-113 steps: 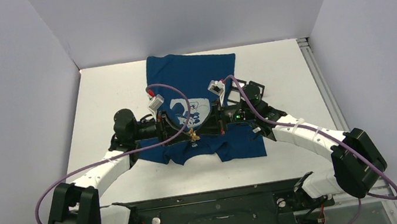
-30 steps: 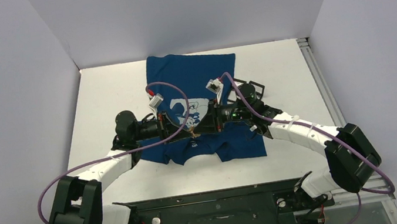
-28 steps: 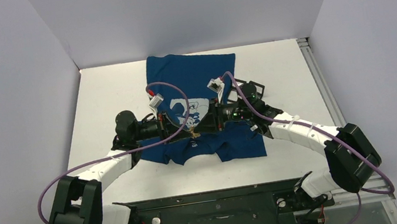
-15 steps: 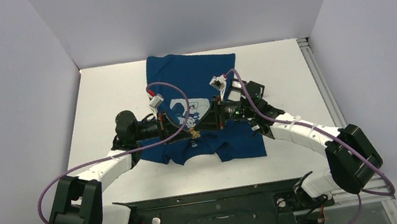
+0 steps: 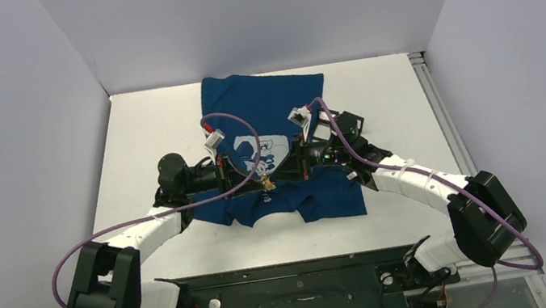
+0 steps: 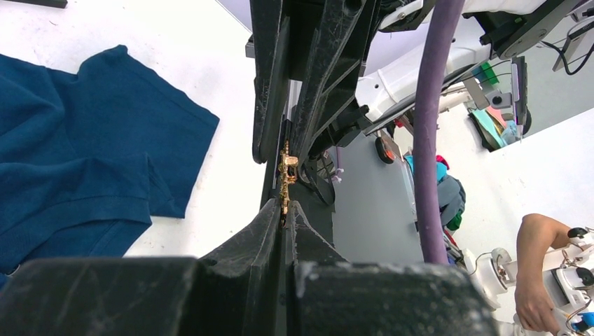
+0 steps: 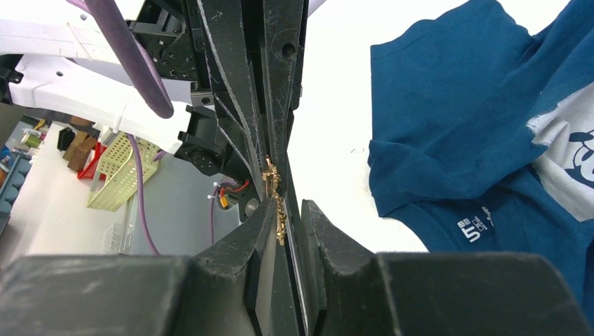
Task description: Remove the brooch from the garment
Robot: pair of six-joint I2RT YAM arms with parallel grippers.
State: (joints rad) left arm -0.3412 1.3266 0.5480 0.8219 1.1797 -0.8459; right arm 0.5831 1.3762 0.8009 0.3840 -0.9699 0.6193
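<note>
The left gripper [image 6: 284,213] comes in over the near edge of the garment [image 5: 261,98]. It is clamped fully closed on one end of the brooch [image 6: 286,175], a small gold piece standing out of the seam between its jaws. The right gripper [image 7: 288,210] meets it head-on from the other side. Its jaws stand a little apart, with the brooch's other end in the gap, lying against one of them. Whether they pinch it or only flank it cannot be told.

The brooch hangs between the two grippers just above the garment's near edge, where a small white label shows. In both wrist views no cloth clings to it, and the blue fabric lies below and to one side, apart from the gold. Beyond that edge the pale print [image 5: 269,150] sits on the garment's chest, partly hidden by the grippers. The garment's far hem lies flat toward the back of the table [image 5: 151,123].

The pin looks to be out of the cloth already, so the step in hand is probably steadying or passing the freed brooch, not unpinning it. The next move calls for one gripper alone to hold it. The right one should either close firmly or back off, and the holder then carries the brooch sideways off the garment to bare table. The hold is thin on so small a piece, so it could slip and drop back onto the cloth.
</note>
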